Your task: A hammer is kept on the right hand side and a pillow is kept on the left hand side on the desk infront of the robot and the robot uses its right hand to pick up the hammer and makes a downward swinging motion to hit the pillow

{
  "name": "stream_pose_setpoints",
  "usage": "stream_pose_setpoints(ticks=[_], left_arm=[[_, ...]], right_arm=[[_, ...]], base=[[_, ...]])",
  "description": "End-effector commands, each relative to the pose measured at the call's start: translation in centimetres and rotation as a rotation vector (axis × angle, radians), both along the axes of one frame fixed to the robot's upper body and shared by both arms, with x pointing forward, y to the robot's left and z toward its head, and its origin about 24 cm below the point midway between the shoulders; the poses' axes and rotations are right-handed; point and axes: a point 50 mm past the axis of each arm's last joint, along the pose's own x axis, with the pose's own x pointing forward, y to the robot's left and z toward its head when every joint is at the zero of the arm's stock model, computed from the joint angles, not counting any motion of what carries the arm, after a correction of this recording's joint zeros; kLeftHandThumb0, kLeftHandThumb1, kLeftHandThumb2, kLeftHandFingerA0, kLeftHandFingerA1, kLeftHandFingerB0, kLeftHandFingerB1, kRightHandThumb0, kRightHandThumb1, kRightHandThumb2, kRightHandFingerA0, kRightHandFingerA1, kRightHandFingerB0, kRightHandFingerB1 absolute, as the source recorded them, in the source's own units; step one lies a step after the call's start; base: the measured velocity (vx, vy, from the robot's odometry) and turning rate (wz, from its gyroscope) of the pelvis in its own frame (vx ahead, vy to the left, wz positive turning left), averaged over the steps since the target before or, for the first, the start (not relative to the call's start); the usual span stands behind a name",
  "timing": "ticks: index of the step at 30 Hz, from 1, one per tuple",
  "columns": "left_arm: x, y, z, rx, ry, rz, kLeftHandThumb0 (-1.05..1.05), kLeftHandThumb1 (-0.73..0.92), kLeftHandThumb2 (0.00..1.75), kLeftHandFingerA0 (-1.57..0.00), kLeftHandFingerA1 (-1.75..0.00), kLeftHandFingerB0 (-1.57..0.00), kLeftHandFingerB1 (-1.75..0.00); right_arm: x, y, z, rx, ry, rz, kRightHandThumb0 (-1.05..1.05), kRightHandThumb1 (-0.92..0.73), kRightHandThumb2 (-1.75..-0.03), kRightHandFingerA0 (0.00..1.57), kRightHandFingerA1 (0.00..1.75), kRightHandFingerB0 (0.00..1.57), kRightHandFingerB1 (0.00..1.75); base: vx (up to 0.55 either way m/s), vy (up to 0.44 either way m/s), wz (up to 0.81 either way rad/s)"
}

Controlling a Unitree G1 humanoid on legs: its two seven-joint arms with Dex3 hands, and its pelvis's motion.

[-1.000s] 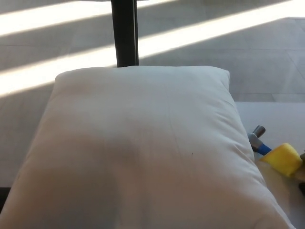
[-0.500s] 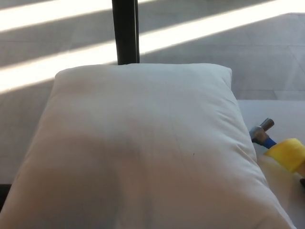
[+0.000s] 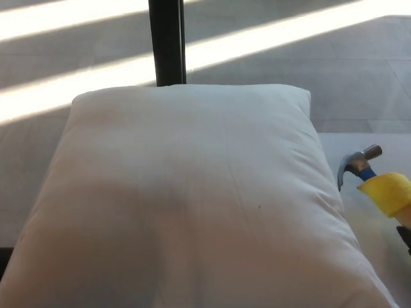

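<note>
A big white pillow fills most of the head view, lying on the desk on my left. Off its right edge a hammer is raised and tilted, with its grey steel head towards the pillow, a blue neck and a yellow grip. The handle runs out of the picture at the right. Only a dark sliver of my right hand shows at that edge, holding the handle's lower end. The hammer head is close to the pillow's side without touching it. My left hand does not show.
A bare strip of the white desk shows right of the pillow. Behind the pillow stands a black upright post. Beyond it lies a grey floor crossed by bright bands of sunlight.
The hammer has risen and tilted more upright beside the pillow, its head climbing up and slightly right. The pillow has stayed put.
</note>
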Motion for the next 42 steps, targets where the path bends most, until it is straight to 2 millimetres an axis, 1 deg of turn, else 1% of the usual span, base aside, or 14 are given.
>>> stream_pose_setpoints(ticks=[1,3,4,9,15,16,21,26,27,30,33,35,38,42], left_arm=[[-0.7,0.6,0.7,0.037,0.000,0.001,-0.68,0.83,0.66,-0.81,-0.54,-0.80,-0.49],[-0.7,0.6,0.7,0.036,0.000,0.000,-0.68,0.83,0.66,-0.81,-0.54,-0.80,-0.49],[-0.8,0.6,0.7,0.035,-0.006,0.001,-0.69,0.83,0.65,-0.80,-0.56,-0.80,-0.49],[-0.9,0.6,0.7,0.036,-0.007,-0.010,-0.72,0.85,0.67,-0.80,-0.56,-0.79,-0.48],[-1.5,0.2,0.3,0.021,-0.004,0.016,-0.70,0.83,0.65,-0.79,-0.56,-0.81,-0.50],[-1.5,0.2,0.3,0.027,0.001,0.005,-0.70,0.85,0.66,-0.80,-0.58,-0.80,-0.50],[-2.0,0.2,0.4,0.028,0.006,0.011,-0.74,0.84,0.66,-0.82,-0.59,-0.81,-0.48],[-2.2,0.3,0.4,0.025,0.005,0.047,-0.72,0.82,0.65,-0.82,-0.58,-0.82,-0.50],[-2.3,0.3,0.4,0.035,0.019,0.024,-0.70,0.84,0.66,-0.82,-0.59,-0.80,-0.49],[-2.2,0.3,0.4,0.029,0.014,0.036,-0.71,0.82,0.65,-0.85,-0.61,-0.81,-0.50],[-2.2,0.3,0.4,0.031,0.024,0.031,-0.69,0.83,0.66,-0.86,-0.60,-0.81,-0.49],[-2.2,0.2,0.3,0.035,0.022,0.021,-0.71,0.84,0.66,-0.83,-0.60,-0.81,-0.49],[-2.3,0.2,0.3,0.033,0.020,0.026,-0.70,0.84,0.65,-0.82,-0.59,-0.79,-0.49],[-2.5,0.1,0.3,0.024,0.017,0.023,-0.71,0.84,0.65,-0.80,-0.60,-0.80,-0.50]], right_arm=[[1.1,1.6,1.1,0.292,-0.069,-0.019,-0.30,-0.56,-1.11,1.20,1.39,0.96,1.23],[1.1,1.6,1.2,0.294,-0.069,-0.020,-0.30,-0.56,-1.11,1.20,1.39,0.96,1.23],[1.2,1.9,1.2,0.328,-0.086,-0.013,-0.22,-0.57,-1.13,0.97,1.75,0.84,1.54],[1.3,2.0,1.7,0.375,-0.107,0.002,-0.19,-0.53,-1.24,1.01,1.75,0.85,1.64],[1.9,2.4,3.2,0.513,-0.143,0.007,-0.23,-0.65,-1.06,1.02,1.75,0.72,1.71],[2.4,2.5,4.4,0.553,-0.182,0.005,-0.20,-0.57,-1.18,1.02,1.75,0.79,1.62],[3.6,3.1,7.4,0.643,-0.291,0.041,-0.23,-0.48,-1.30,1.03,1.75,0.72,1.75],[4.7,4.0,9.9,0.676,-0.346,0.070,-0.23,-0.55,-1.22,1.03,1.75,0.73,1.75],[5.1,4.8,11.1,0.699,-0.378,0.095,-0.21,-0.61,-1.11,1.01,1.75,0.69,1.75],[5.8,7.6,13.1,0.830,-0.406,0.173,-0.21,-0.62,-1.08,1.00,1.75,0.62,1.75],[6.1,9.5,13.7,0.842,-0.404,0.224,-0.23,-0.71,-0.89,0.99,1.75,0.60,1.75],[6.4,12.0,14.3,0.905,-0.368,0.254,-0.23,-0.62,-1.09,1.01,1.75,0.68,1.70],[6.5,13.7,14.3,0.989,-0.331,0.269,-0.28,-0.72,-0.98,1.01,1.75,0.64,1.73],[6.1,16.8,13.6,1.114,-0.258,0.263,-0.30,-0.68,-1.07,1.05,1.75,0.77,1.74]], base=[[0.00,0.000,0.00],[0.00,0.000,0.00],[0.00,0.000,0.00],[0.00,0.000,0.00],[0.00,0.000,0.00],[0.00,0.000,0.00],[0.00,0.000,0.00],[0.00,0.000,0.00],[0.00,0.000,0.00],[0.00,0.000,0.00],[0.00,0.000,0.00],[0.00,0.000,0.00],[0.00,0.000,0.00],[0.00,0.000,0.00]])
